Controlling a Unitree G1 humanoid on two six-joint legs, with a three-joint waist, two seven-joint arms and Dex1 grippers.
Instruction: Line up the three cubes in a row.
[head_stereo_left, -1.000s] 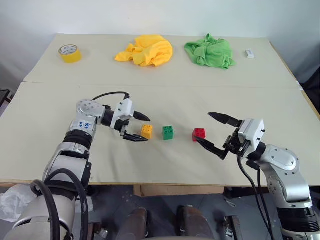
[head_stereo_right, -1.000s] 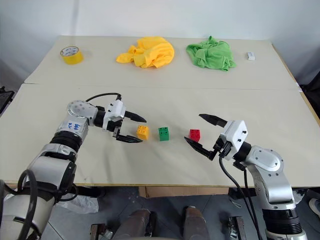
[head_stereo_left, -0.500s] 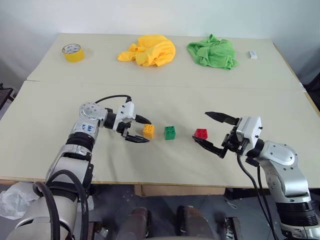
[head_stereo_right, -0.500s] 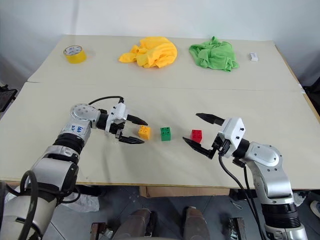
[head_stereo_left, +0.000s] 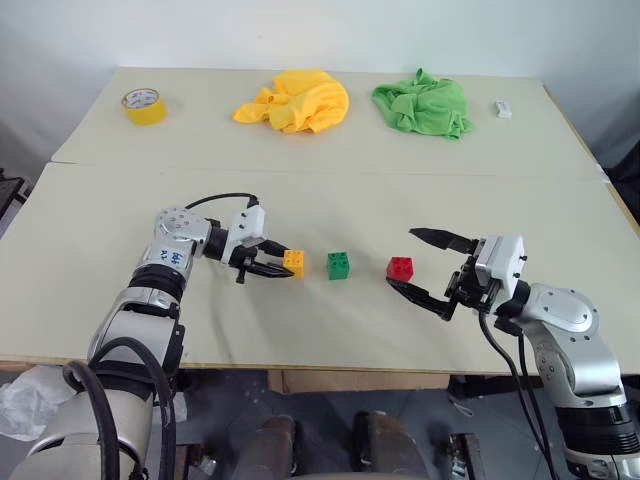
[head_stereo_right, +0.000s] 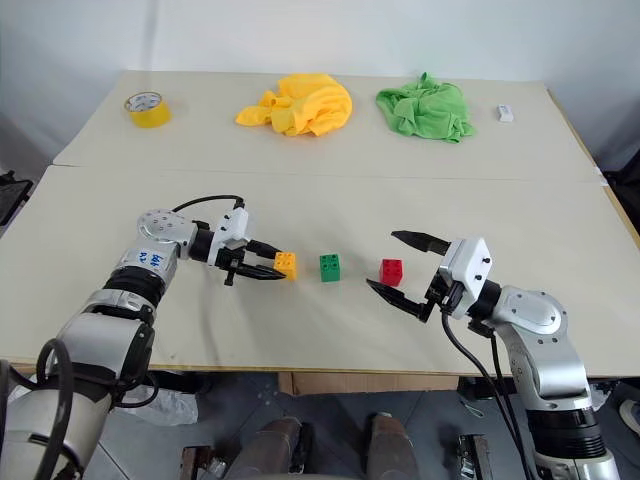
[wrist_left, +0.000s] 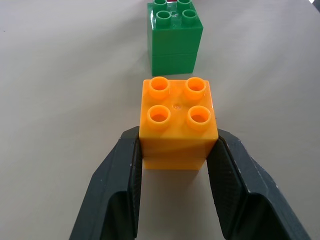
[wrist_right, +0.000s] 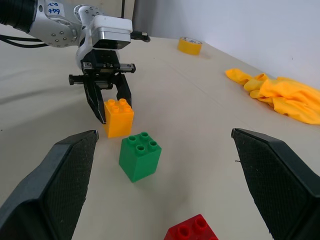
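Three studded cubes stand in a row across the near half of the table: an orange-yellow cube (head_stereo_left: 294, 262), a green cube (head_stereo_left: 338, 265) and a red cube (head_stereo_left: 400, 267). My left gripper (head_stereo_left: 285, 264) reaches in from the left, shut on the orange-yellow cube (wrist_left: 178, 122). In the left wrist view both fingers (wrist_left: 122, 170) press its sides, with the green cube (wrist_left: 174, 37) just beyond. At the right, my right gripper (head_stereo_left: 400, 258) hangs open, fingers spread wide. The red cube (wrist_right: 192, 231) sits low by their tips, untouched.
Along the far edge lie a yellow tape roll (head_stereo_left: 142, 105), a yellow cloth (head_stereo_left: 295, 100), a green cloth (head_stereo_left: 422, 105) and a small white block (head_stereo_left: 503, 109). A seam (head_stereo_left: 330, 172) splits the table (head_stereo_left: 330, 210) into two boards.
My left gripper's fingers, open around the orange-yellow cube a second ago, have closed onto its sides. The right gripper has kept still and open.
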